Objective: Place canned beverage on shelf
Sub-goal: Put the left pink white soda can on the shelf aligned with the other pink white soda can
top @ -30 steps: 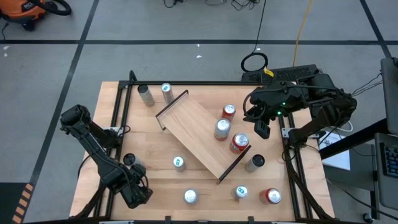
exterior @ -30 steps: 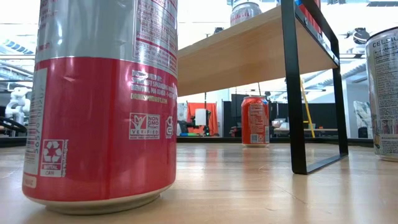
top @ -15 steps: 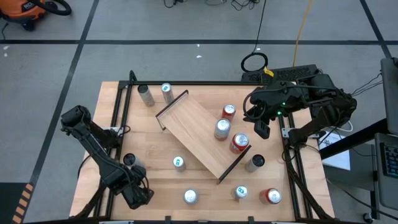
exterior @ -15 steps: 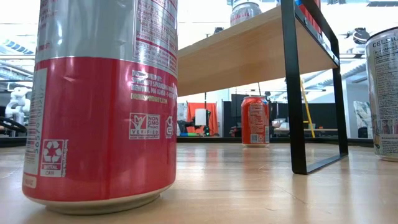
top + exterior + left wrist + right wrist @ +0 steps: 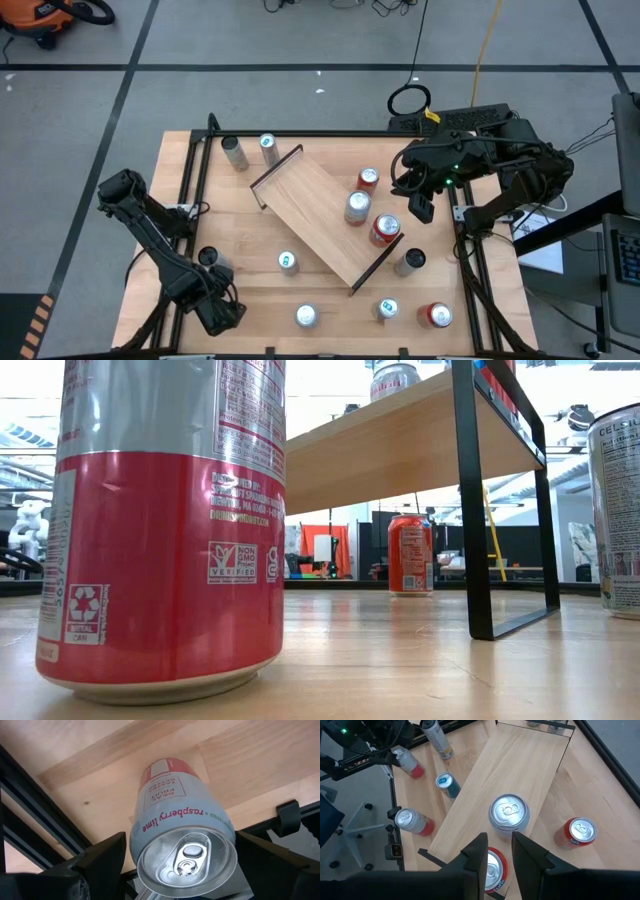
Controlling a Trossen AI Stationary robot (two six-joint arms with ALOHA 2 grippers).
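Left gripper: low at the table's near left corner, fingers spread on either side of a raspberry can; contact with the can cannot be told from the left wrist view.
Near edge of tabletop: silver-topped can, teal-topped can, red-topped can, all upright on the wood. The low view shows a red-and-silver can filling its left side.
Mid table: teal-topped can just left of the shelf; dark-topped can beside the shelf's near rail.
Shelf: light-wood board, set diagonally across the table's centre, black rail at each short end. Carries two upright cans: silver can and red can, close together by the near-right end.
Right gripper: hangs above the table just right of the shelf's cans, fingers nearly together, holding nothing.
Beyond: small red can on the tabletop beside the shelf's right edge; two cans near the far left corner.
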